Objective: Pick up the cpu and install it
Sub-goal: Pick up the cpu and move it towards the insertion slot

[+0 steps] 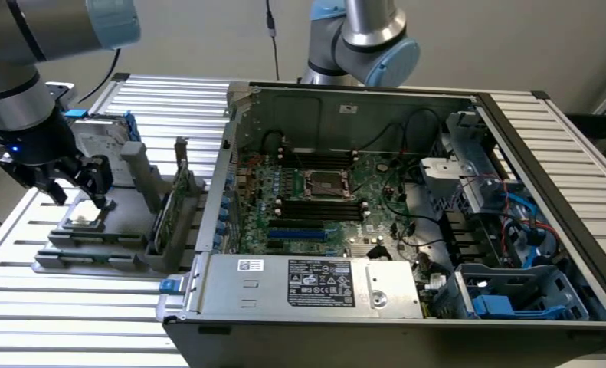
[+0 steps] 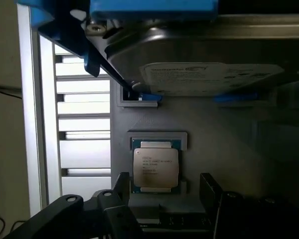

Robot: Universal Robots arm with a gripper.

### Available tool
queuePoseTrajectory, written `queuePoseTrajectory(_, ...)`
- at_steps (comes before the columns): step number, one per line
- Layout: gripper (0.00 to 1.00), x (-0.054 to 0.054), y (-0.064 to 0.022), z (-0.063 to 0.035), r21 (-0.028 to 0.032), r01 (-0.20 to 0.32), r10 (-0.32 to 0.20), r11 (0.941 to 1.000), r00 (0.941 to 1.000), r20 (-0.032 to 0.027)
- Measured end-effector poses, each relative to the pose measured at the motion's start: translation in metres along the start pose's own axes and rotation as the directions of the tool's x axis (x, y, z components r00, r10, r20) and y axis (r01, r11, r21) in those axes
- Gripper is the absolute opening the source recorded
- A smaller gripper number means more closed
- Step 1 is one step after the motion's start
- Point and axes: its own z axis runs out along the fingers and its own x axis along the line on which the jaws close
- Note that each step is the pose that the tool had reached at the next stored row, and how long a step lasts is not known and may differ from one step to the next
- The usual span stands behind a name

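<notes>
The cpu is a small square chip with a silvery top, lying flat in a recess of a grey holder on the exterior view's left. In the wrist view the cpu lies face up with printed text on its lid. My gripper hangs just above it, its black fingers standing apart on either side of the chip without touching it. The gripper is open and holds nothing. Inside the open computer case, the motherboard's bare socket sits near the middle.
A hard drive in a blue bracket stands upright just behind the cpu, close to my wrist; it is also large in the wrist view. The open case takes up the exterior view's right. A second arm rises behind the case.
</notes>
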Motion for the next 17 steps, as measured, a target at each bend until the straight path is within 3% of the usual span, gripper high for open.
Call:
queuePoseTrajectory(6,0.67,0.001,0.001,0.0104,0.0,0.0,0.0,1.0,1.0,0.0)
queuePoseTrajectory(17,0.67,0.003,0.0009,0.0174,-0.0001,0.0,0.0,1.0,1.0,0.0001)
